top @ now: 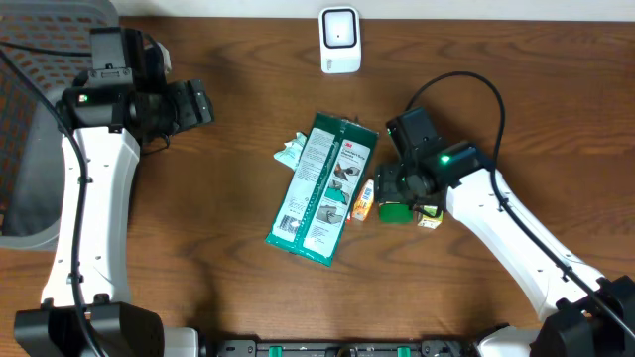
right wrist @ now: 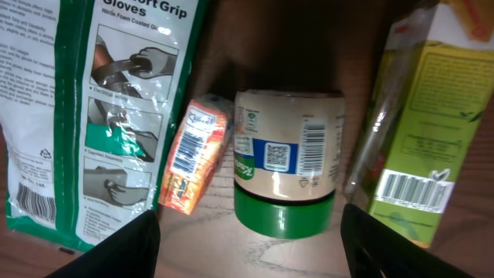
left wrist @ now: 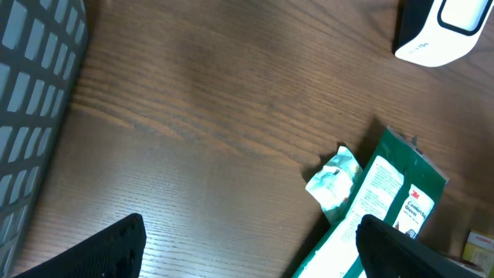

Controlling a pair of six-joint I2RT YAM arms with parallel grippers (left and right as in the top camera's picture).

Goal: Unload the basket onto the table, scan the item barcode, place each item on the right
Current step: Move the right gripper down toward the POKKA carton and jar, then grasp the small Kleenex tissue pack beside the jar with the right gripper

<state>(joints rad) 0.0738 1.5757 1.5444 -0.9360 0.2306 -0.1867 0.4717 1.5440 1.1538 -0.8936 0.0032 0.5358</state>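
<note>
Five items lie clustered on the middle of the surface [top: 198,268]: a glove packet [top: 322,190], a crumpled wrapper [top: 290,152], an orange box [top: 363,201], a jar [top: 395,211] and a green carton [top: 429,220]. The jar, taken here as the item to scan, appears to lie on its side between box and carton. Its lid [right wrist: 282,212] points toward the near edge and its barcode [right wrist: 312,147] faces up.

The right end effector [right wrist: 248,228] hangs directly over the jar, its fingers [right wrist: 127,247] apart and straddling it with no visible clamp. The left end effector [left wrist: 251,228], likewise spread wide and empty, hovers well apart at the left.

Handling, as judged: the jar is rigid and probably light to moderate in weight. Its glossy label and round wall are likely slippery, and it is free to roll. Hold is best taken across the body or the lid, clear of the barcode.

Edges: the orange box is touching the jar or nearly so, and the green carton stands close on the other flank. The fingers therefore have little room to descend and may nudge either neighbour.

Open room: bare wood extends from the cluster to the scanner [top: 339,42] at the far edge, which suggests an unobstructed lift-and-carry path. Only the upper end of the glove packet lies near that line.
</note>
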